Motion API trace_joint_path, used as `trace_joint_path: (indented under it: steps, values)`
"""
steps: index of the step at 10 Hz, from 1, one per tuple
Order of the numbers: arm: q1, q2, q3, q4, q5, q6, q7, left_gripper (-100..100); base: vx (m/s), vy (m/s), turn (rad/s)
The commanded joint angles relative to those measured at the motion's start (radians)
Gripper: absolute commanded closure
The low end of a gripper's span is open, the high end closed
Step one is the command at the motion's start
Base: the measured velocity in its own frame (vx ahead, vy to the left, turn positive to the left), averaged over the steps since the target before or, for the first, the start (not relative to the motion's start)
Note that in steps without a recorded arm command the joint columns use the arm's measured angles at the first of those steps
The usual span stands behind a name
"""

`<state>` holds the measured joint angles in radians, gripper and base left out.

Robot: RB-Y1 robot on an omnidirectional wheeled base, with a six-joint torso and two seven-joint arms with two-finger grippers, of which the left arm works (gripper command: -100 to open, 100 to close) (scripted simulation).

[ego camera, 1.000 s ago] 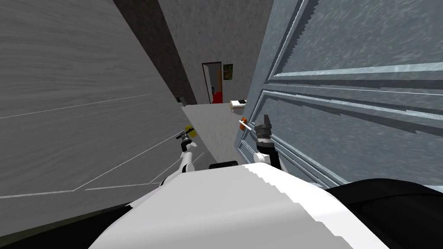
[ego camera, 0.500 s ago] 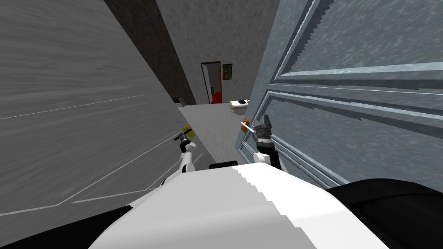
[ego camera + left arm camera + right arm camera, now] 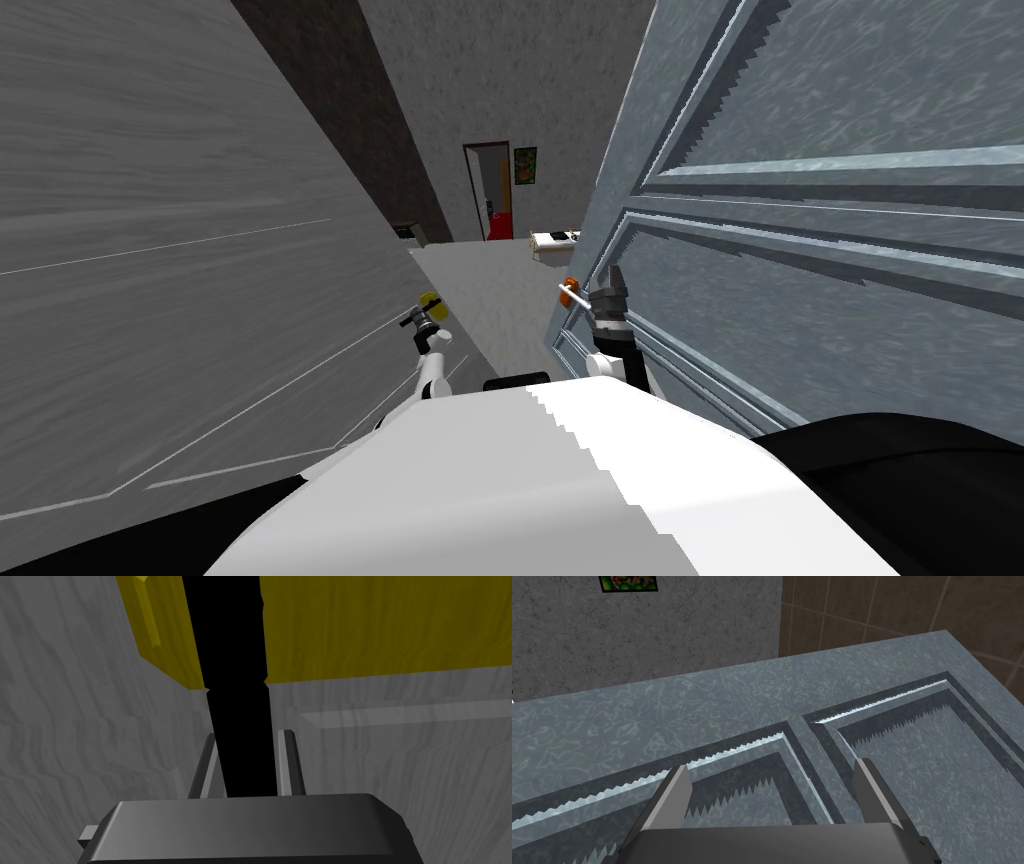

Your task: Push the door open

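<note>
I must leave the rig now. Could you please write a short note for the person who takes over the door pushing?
Right pincer: open, holding nothing, at the panelled face of the grey-blue door, beside the handle; I cannot confirm contact.
Left pincer: partly open, its fingers on either side of the black handle bar of the grey door on my left.
Done: the door stands partly open; floor shows past its edge.
Left: push further with the right arm until the gap is wide enough.
</note>
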<state>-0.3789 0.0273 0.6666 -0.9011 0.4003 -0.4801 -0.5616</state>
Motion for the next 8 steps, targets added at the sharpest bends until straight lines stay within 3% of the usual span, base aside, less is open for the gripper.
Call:
trace_joint_path:
  steps: [1,3,6,8]
  values:
    - [-0.004,0.019,0.031,-0.005,0.019,-0.02,-0.025,100,0.068,0.016,-0.032]
    - [-0.005,0.01,0.054,-0.011,0.04,-0.028,-0.056,100,0.097,0.03,-0.033]
    - [-0.005,0.01,0.054,-0.011,0.04,-0.028,-0.056,100,0.032,0.023,0.009]
    - [-0.007,-0.004,0.086,-0.019,0.071,-0.039,-0.099,100,0.078,0.014,-0.058]
